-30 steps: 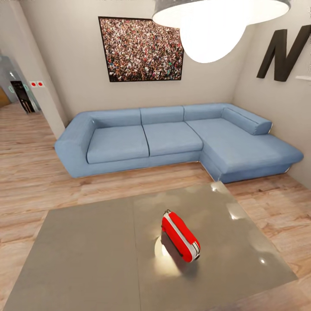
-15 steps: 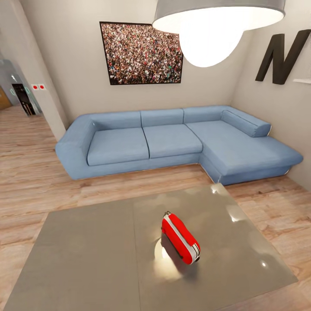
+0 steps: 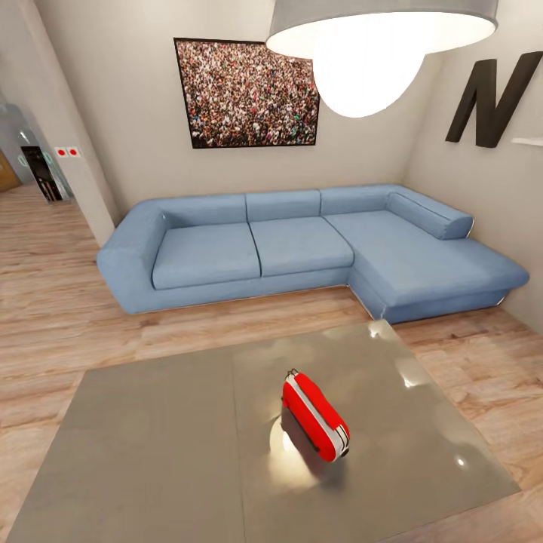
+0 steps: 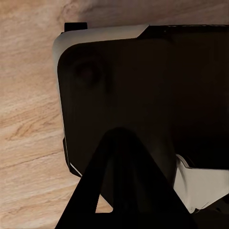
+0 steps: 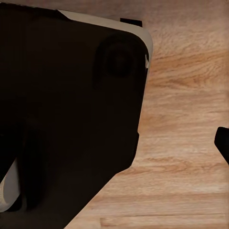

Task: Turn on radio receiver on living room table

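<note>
Nothing has been shifted on the surface (image 3: pixel 151 445) over the last half second; the slight change of framing seen a full second back belongs to the camera, and the head view has since been held steady. The radio (image 3: pixel 314 414) is stood on the glossy grey top just right of the middle seam, nearer the robot's edge than the sofa (image 3: pixel 302 241), with its bright reflection pooled at its left side.

Its long axis is laid diagonally, from the far left end, where the thin loop handle is seen, to the near right end. One broad red face is turned up and to the right, with the white trim running along the edge; the dial and grille cannot be made out from here, so the switch side is a matter of judgement only.

Risk is judged to lie in the reach. The radio looks light and stands on a narrow edge on a slick top, so a push across the long axis could tip it or slide it away. A press on the wrong face would leave it off.

Dark robot housing is seen over wood floor (image 5: pixel 191 143) in both wrist views; whether the jaws of either arm are spread or pressed together cannot be told.
</note>
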